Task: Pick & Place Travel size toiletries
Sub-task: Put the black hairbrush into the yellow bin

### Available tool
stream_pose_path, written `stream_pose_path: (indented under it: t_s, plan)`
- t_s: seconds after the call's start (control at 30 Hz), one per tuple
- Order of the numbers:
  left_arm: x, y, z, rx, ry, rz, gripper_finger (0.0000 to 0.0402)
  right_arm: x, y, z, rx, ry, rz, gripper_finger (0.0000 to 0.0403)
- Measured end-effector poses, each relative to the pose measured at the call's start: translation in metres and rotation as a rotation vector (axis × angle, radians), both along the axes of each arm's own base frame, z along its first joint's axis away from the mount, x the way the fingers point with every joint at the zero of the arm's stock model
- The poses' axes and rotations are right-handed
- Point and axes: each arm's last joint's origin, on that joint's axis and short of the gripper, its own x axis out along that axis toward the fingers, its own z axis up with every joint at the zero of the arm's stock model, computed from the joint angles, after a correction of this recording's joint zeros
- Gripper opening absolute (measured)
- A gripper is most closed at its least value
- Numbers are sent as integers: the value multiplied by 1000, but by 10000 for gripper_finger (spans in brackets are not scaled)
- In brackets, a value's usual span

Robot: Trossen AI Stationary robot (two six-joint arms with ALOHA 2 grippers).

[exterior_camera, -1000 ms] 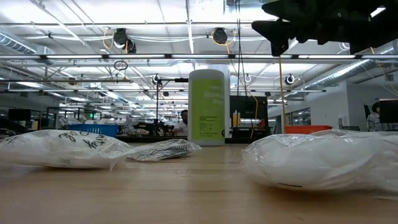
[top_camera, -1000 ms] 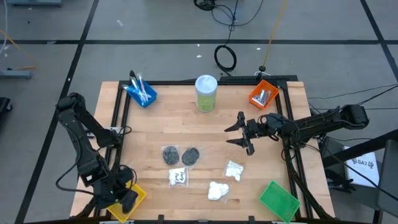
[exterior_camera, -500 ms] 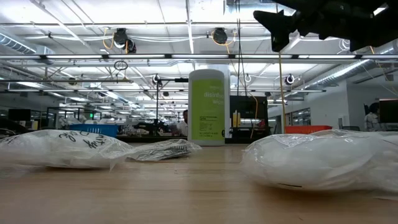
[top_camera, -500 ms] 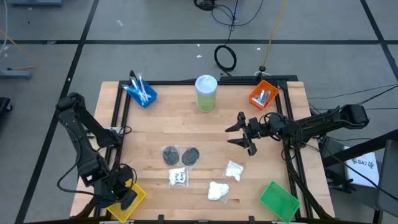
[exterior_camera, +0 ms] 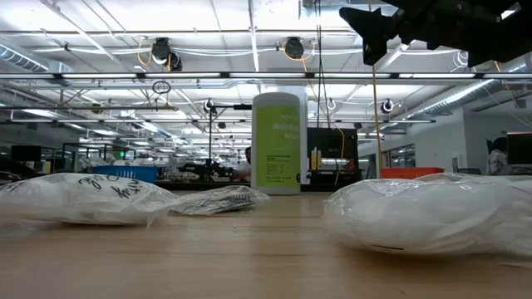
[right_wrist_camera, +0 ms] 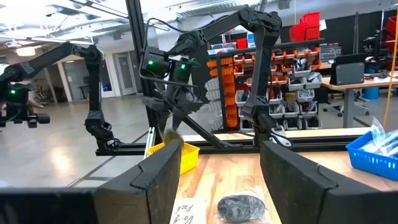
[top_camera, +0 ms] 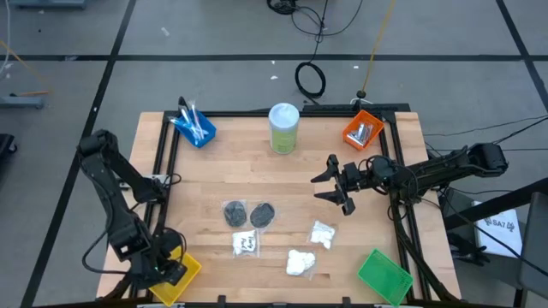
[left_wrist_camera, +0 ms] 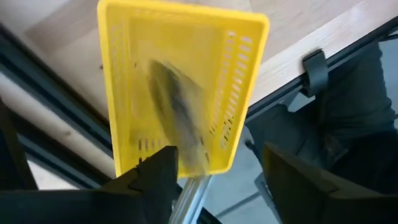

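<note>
**A:** Looking at the overhead shot, where's everything sitting right now?

**B:** Left gripper (top_camera: 168,272) is parked over the yellow bin (top_camera: 183,272) at the near left corner of the table (top_camera: 214,171). From its wrist cam the fingers are spread apart, nothing between them, and a blurry dark grey disc (left_wrist_camera: 177,118) shows inside the bin. Can't tell if it's resting on the bottom or not, it's too smeared.

**A:** And the right one?

**B:** Right gripper (top_camera: 329,186) hangs above the table's right-middle area, jaws apart and empty, pointing toward the table's centre.

**A:** What's out on the wood?

**B:** Two dark grey discs (top_camera: 235,213) (top_camera: 263,213) side by side near the middle. Just in front of them a white packet with writing (top_camera: 246,243), then two more white packets (top_camera: 322,233) (top_camera: 300,262) to the right.

**A:** Other bins?

**B:** Blue bin (top_camera: 193,127) at the far left has the thin sticks (top_camera: 192,120) in it, orange bin (top_camera: 363,130) at the far right holds silver tubes (top_camera: 365,132), green bin (top_camera: 383,275) at the near right corner. Pale-green canister with a white lid (top_camera: 284,127) stands upright between the blue and orange ones.
</note>
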Motion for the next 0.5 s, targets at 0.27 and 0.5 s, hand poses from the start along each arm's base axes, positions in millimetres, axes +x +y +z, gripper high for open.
stream_pose_path:
  t_s: [0.27, 0.5]
  plan:
    - [3, 2, -1, 64, -110, -64, 279, 0, 0, 0, 6, 2, 1, 208]
    - [21, 14, -1, 205, -270, -126, 274, 0, 0, -2, 32, 23, 6, 208]
